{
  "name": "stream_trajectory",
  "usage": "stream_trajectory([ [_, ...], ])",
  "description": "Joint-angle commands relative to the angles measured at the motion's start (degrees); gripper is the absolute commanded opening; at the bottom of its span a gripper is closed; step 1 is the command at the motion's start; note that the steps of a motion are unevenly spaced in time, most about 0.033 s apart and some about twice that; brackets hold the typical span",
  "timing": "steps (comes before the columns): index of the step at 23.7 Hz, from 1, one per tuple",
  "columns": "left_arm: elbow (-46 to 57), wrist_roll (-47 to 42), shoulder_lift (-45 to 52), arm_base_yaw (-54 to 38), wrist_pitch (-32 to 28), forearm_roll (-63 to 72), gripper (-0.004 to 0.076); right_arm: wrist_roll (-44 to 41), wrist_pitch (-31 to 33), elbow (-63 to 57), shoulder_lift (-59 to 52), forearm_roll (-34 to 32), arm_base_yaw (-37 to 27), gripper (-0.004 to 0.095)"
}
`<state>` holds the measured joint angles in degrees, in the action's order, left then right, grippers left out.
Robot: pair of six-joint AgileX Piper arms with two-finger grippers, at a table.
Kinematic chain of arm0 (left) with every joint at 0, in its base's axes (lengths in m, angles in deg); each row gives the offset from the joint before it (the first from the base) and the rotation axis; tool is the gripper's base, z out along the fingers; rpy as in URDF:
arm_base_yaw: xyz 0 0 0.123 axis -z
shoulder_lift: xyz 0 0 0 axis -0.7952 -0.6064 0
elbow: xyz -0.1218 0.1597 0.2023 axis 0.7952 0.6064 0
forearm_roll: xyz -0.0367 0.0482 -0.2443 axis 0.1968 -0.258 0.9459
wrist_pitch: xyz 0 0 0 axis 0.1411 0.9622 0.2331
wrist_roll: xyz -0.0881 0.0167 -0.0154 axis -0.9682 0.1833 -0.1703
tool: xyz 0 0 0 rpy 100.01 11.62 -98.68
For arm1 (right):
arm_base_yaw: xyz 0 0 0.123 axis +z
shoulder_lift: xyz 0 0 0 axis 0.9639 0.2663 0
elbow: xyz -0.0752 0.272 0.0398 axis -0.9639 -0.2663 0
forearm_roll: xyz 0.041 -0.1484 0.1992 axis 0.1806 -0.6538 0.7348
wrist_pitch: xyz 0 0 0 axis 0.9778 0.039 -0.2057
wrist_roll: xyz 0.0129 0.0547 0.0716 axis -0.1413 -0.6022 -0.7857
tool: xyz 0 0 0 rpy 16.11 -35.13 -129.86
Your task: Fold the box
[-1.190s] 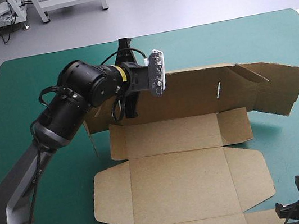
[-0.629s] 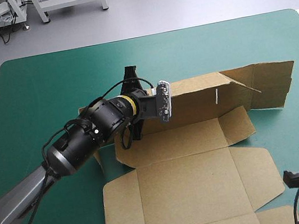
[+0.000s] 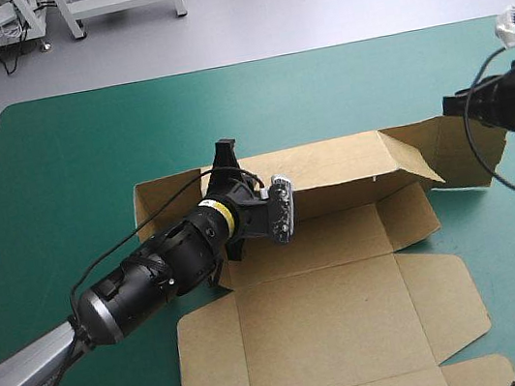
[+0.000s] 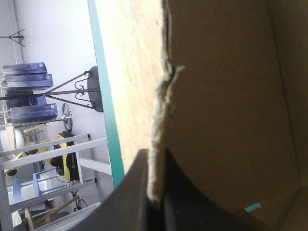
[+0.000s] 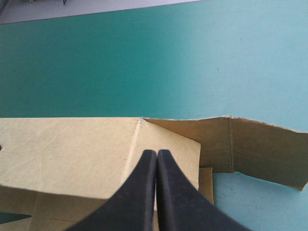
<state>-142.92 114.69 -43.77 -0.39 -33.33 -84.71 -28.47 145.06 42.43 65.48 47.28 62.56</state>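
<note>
The brown box (image 3: 336, 318) lies open on the teal-green table, its base flat and its long back wall (image 3: 332, 166) raised. My left gripper (image 3: 224, 156) is shut on the top edge of that wall near its left end. In the left wrist view the board's ragged edge (image 4: 161, 96) runs up from between the pinched fingers of the left gripper (image 4: 155, 192). My right gripper (image 3: 450, 106) hovers shut above the wall's right end flap (image 3: 462, 156), holding nothing. In its wrist view the right gripper (image 5: 157, 155) points over the wall's top face (image 5: 67, 154), and the flap (image 5: 260, 149) lies beside it.
Bare teal-green table (image 3: 70, 183) surrounds the box on the left, far side and right. The box's side flaps (image 3: 209, 348) lie flat, and the front flap reaches the near table edge.
My right arm swung from the near right corner up to the far right, over the box's end flap. My left arm lowered, still pinching the back wall; the box shifted slightly.
</note>
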Motion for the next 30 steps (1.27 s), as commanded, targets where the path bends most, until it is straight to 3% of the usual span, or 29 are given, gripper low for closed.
stream_trajectory([
  [1, -0.4, -2.3, 1.4, 0.4, 0.3, 1.9, -0.0011, 2.1, -0.6, 6.8, 7.7, 3.6, 0.0, -0.0005],
  [5, -0.4, -2.9, 1.4, 0.4, 0.1, 1.4, -0.0011, 2.4, 5.1, 18.2, 19.7, 4.3, 0.0, -0.0005],
  [11, -0.4, -2.9, 1.4, 0.4, -0.3, 0.9, -0.0011, 1.6, 5.0, 25.0, 29.4, 2.9, 0.0, -0.0005],
  [23, -0.4, -7.1, 1.4, 0.4, -1.6, -3.1, -0.0011, 6.3, 5.0, 13.3, 32.4, 0.2, 0.0, -0.0005],
  [30, -0.4, -8.9, 1.3, 0.4, -1.6, -3.1, -0.0011, 8.6, 5.1, 9.2, 30.2, 3.2, 1.0, -0.002],
])
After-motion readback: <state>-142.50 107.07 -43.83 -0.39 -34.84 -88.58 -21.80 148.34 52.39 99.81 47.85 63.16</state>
